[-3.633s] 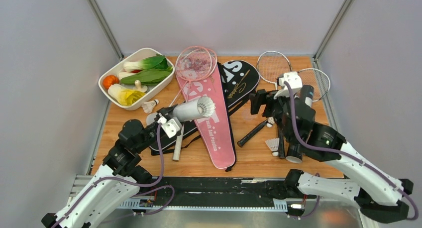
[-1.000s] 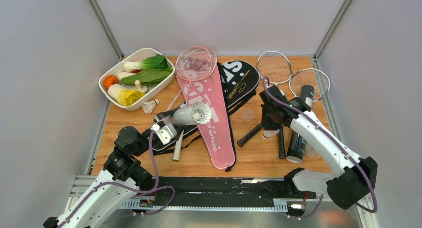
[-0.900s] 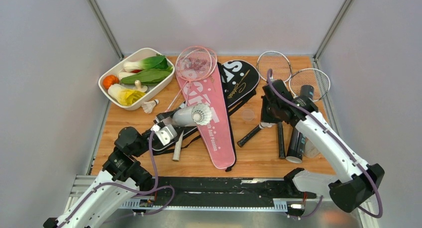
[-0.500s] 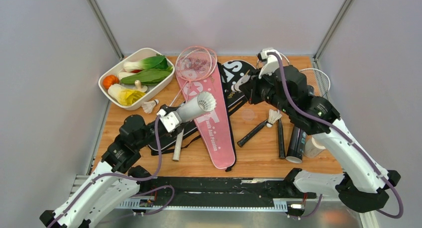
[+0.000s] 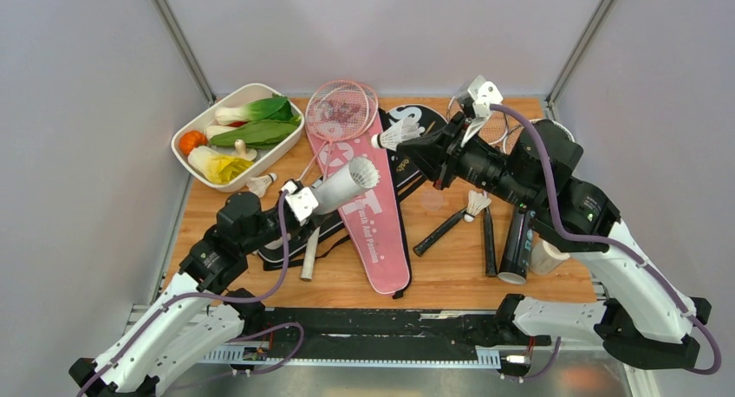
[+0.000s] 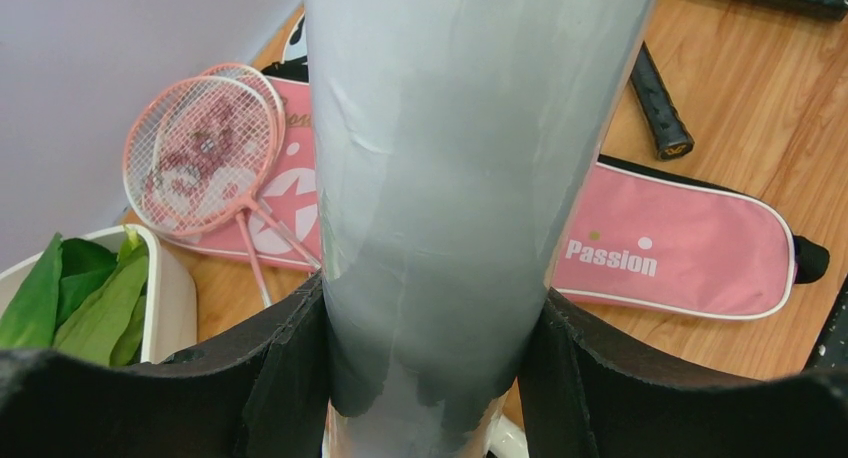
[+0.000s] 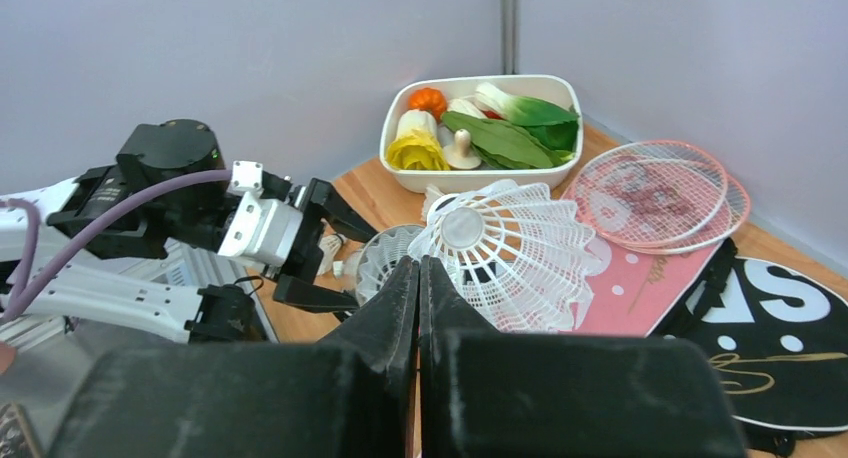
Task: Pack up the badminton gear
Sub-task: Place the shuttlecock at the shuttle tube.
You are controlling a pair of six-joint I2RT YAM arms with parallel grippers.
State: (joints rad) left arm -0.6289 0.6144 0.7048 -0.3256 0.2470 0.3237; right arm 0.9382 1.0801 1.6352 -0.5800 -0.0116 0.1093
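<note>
The left gripper (image 5: pixel 299 201) squeezes a white tube (image 5: pixel 343 184) above the pink cover (image 6: pixel 682 246) that says "Passion". The right gripper (image 7: pixel 418 270) pinches a shuttlecock (image 7: pixel 505 246) near that cover.

Left arm (image 5: pixel 173 332) and right arm (image 5: pixel 641 280) had white shells with black joints. A purple cable (image 5: pixel 282 250) ran along each. Fingers (image 6: pixel 270 378) were matte black with rough edges.

Smooth wooden table (image 5: pixel 442 269), glossy grey tube (image 6: pixel 450 178), netted plastic shuttlecock (image 7: pixel 520 250), pink cloth cover (image 6: pixel 690 268)
</note>
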